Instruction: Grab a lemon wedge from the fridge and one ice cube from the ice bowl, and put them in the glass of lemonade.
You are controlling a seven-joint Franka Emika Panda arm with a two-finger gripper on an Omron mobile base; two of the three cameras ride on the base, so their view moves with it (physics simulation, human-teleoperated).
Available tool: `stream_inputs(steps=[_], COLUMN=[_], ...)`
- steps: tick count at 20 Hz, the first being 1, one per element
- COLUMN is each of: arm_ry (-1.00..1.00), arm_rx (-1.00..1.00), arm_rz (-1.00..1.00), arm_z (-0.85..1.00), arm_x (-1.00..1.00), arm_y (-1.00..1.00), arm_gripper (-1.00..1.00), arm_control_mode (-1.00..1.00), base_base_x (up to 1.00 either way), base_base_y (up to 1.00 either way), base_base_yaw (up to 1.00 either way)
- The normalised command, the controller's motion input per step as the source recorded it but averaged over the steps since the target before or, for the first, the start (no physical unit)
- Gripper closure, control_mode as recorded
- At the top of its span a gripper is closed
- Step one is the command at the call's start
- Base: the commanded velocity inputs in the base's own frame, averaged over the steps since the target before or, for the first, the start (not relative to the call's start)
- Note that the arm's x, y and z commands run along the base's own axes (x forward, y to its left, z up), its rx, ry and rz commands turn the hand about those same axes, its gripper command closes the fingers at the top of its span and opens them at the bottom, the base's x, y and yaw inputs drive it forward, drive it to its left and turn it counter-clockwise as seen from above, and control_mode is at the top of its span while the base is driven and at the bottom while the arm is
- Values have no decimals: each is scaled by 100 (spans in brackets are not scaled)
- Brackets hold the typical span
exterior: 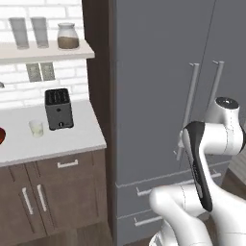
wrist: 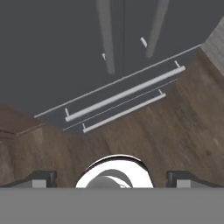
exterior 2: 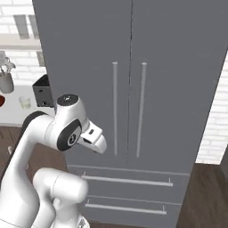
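The fridge [exterior: 158, 72] is a tall grey cabinet with both doors shut, and its two vertical silver handles [exterior 2: 115, 107] stand side by side at the middle. The lemon wedge is hidden behind those doors. On the white counter [exterior: 72, 139] to the left, the glass of lemonade [exterior: 36, 128] stands beside a black toaster [exterior: 58, 109]. Only the rim of the ice bowl [exterior: 1, 136] shows at the picture's left edge, and the ice cube is out of view. My gripper [wrist: 113, 179] is open and empty, pointing down at the fridge's two drawers [wrist: 122, 94] and the floor, well short of the handles.
A shelf [exterior: 43, 50] above the counter carries two tall clear glasses and a jar. A grey utensil cup [exterior 2: 5, 82] stands at the counter's back. Brown cupboards [exterior: 53, 192] sit below the counter. Dark wooden floor [wrist: 175, 127] lies in front of the fridge.
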Motion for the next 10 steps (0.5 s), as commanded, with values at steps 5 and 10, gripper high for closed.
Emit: stream_inputs(steps=[5, 10], arm_ry=[0, 0], arm_rx=[0, 0], arm_rz=[0, 0], arm_z=[0, 0], arm_x=[0, 0], arm_y=[0, 0], arm_gripper=[-100, -100], arm_control_mode=[100, 100], base_base_x=[-47, -45], base_base_y=[-37, -38], base_base_yaw=[27, 13])
